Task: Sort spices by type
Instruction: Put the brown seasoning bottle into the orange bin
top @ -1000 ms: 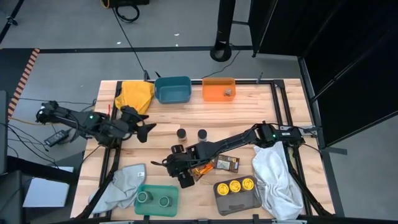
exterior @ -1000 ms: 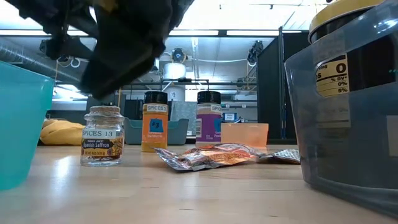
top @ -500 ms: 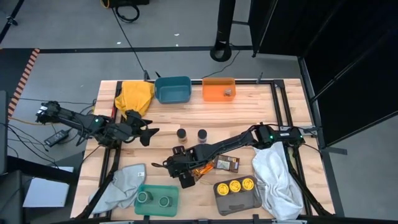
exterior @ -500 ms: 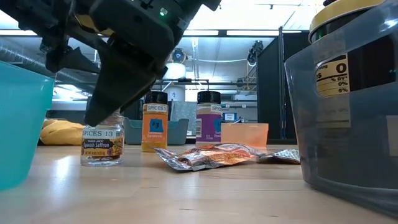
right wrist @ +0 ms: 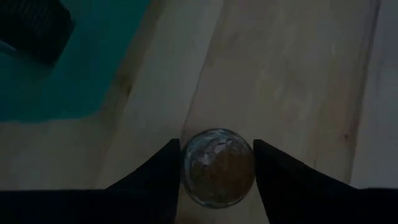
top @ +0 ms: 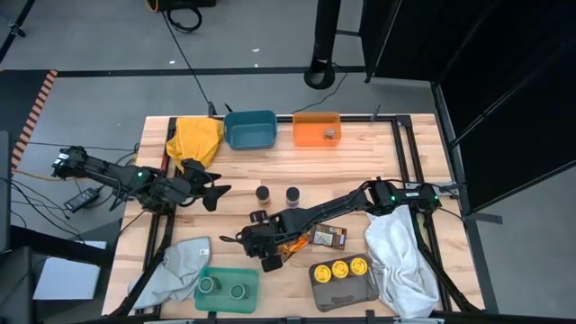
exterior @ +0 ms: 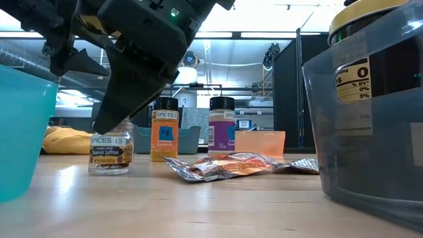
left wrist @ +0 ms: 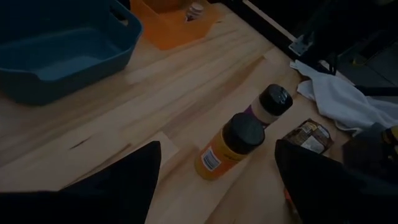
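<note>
Eight spice jars are counted — two dark-lidded (top: 263, 193), three yellow-lidded (top: 341, 268), two green-lidded (top: 208, 285), one saffron (exterior: 111, 149) — plus two packets (top: 328, 237), four bins (top: 250, 129), and three cloths (top: 196, 137).

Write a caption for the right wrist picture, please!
The right gripper closes its fingers around a small glass spice jar standing on the wooden table.

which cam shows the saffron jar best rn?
Low view: the saffron jar stands side-on with a readable label, the right gripper reaching down over it. Right wrist view shows only its top between the fingers. In the high view the arm hides it; left wrist view misses it.
</note>
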Motion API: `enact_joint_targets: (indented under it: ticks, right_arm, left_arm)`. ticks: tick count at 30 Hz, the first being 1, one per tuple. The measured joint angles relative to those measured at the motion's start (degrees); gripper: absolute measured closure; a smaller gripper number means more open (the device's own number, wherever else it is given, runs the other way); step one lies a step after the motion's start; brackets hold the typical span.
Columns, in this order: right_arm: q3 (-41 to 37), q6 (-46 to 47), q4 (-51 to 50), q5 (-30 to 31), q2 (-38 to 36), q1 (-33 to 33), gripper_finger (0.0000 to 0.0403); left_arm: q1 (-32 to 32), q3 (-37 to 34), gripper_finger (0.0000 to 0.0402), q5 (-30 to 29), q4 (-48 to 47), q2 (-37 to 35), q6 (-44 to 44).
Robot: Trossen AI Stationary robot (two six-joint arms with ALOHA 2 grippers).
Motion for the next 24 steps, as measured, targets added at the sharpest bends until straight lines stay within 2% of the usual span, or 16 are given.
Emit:
enact_joint_targets:
  ticks: [5, 15, 24]
  right_arm:
    - [0.18, -0.03, -0.26, -0.23, -0.34, 0.00, 0.0254]
    - [2.27, -0.30, -6.28, -0.15, -1.53, 0.04, 0.0255]
    - [2.71, -5.27, -12.18, 3.66, -9.14, -1.95, 0.0255]
  left_arm:
    - [0.00, 0.00, 0.0080, 0.00, 0.10, 0.02, -0.36]
    - [0.00, 0.04, 0.0080, 0.00, 1.18, 0.04, -0.40]
    - [0.00, 0.07, 0.0080, -0.01, 1.55, 0.07, -0.40]
